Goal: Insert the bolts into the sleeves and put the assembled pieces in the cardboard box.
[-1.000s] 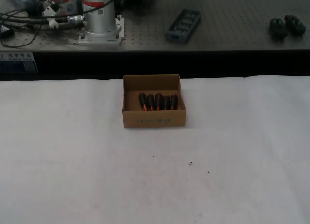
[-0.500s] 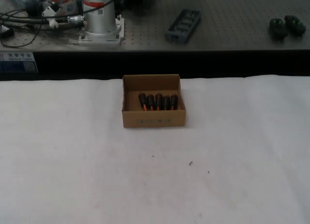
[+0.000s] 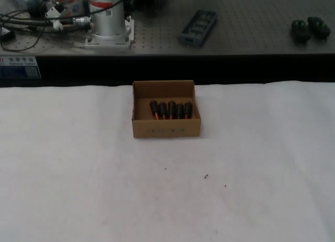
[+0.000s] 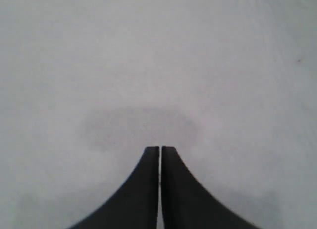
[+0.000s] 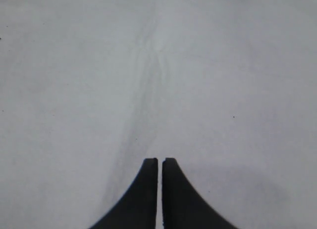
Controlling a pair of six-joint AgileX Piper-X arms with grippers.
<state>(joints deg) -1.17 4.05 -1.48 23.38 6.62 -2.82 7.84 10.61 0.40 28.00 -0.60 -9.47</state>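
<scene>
High view: the cardboard box [image 3: 166, 114] stands on the white-covered worktop [image 3: 78, 174], with five assembled pieces [image 3: 171, 110] side by side inside.

Left wrist view: left gripper [image 4: 160, 150] fingers together, empty, above the cloth.

Right wrist view: right gripper [image 5: 160, 160] likewise closed, empty.

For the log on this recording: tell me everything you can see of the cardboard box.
The cardboard box is plain brown card, open at the top, with faint dark print on its near wall. It stands upright on the white sheet, near the sheet's far edge. Inside, five dark assembled pieces with orange showing lie side by side. Nothing else touches it.
</scene>
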